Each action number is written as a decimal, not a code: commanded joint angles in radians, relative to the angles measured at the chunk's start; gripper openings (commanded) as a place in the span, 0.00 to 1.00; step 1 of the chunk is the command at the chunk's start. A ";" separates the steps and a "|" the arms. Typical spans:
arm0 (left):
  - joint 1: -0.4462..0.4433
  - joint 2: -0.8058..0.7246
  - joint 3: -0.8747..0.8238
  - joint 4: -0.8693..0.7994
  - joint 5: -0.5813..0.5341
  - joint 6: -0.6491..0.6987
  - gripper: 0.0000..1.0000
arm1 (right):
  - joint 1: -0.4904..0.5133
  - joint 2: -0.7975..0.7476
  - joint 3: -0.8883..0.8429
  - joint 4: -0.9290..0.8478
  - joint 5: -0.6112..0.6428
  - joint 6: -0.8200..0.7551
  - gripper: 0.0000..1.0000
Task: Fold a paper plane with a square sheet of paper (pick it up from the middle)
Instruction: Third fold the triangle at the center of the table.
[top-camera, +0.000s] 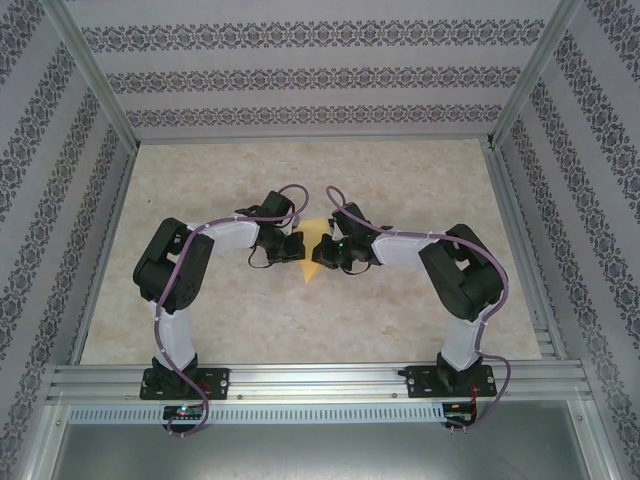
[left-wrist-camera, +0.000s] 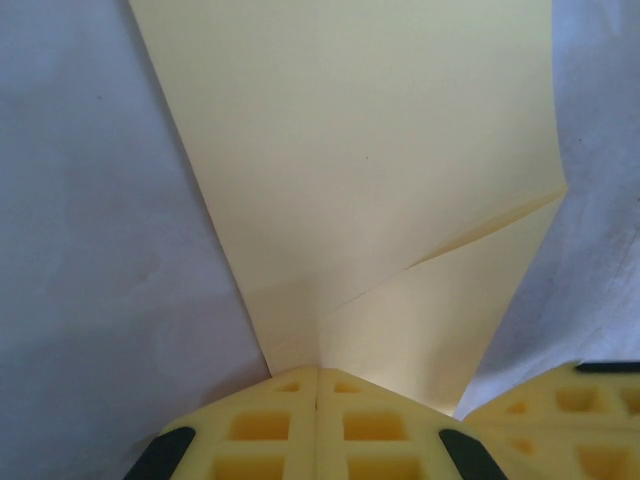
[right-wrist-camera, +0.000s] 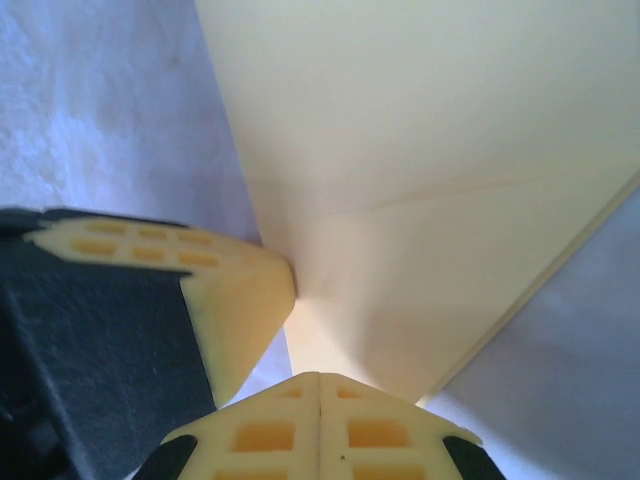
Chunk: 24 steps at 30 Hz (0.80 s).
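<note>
Closed left end effector (left-wrist-camera: 317, 372) and closed right end effector (right-wrist-camera: 318, 378) touch the paper plane (left-wrist-camera: 380, 200): seemingly light, flimsy, best pinched mid-crease.

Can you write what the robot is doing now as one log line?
stage: folding underway | folded yellow paper sheet: pointed, creased, between both arms | left fingers: shut, tips at paper | right fingers: shut, tips at paper

Damask-striped walls (top-camera: 300, 60), beige marbled tabletop (top-camera: 300, 170)
</note>
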 joint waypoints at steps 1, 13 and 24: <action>0.005 0.084 -0.052 -0.109 -0.162 0.011 0.00 | -0.009 0.024 0.030 -0.030 0.024 -0.035 0.00; 0.005 -0.005 -0.026 -0.058 -0.055 0.033 0.00 | 0.009 0.072 0.004 -0.029 0.036 0.004 0.00; -0.029 -0.242 -0.208 0.122 0.122 -0.096 0.09 | 0.022 0.059 -0.022 0.026 0.039 0.060 0.00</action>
